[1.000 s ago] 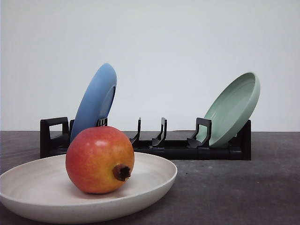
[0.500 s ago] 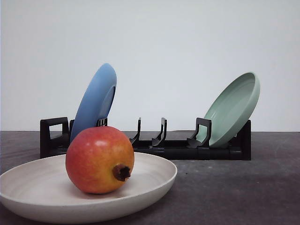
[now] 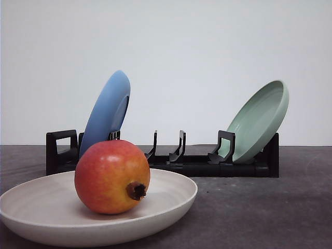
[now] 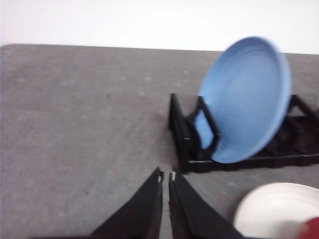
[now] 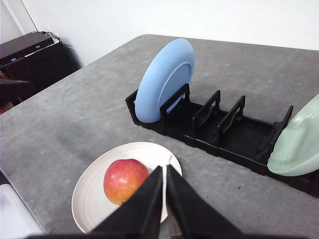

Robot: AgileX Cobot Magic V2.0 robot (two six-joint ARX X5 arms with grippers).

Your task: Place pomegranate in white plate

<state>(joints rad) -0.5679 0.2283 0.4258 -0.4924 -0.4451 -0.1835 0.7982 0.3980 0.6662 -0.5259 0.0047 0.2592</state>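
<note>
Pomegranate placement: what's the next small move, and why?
Probably just retract the left gripper. The pomegranate rests in the white plate, and both grippers look shut and empty, the left gripper off over bare table.

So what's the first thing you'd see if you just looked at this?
The red-orange pomegranate sitting in the white plate, right up front. Behind it, a black rack holds a blue plate at its left end and a green plate at its right, both leaning.
</note>
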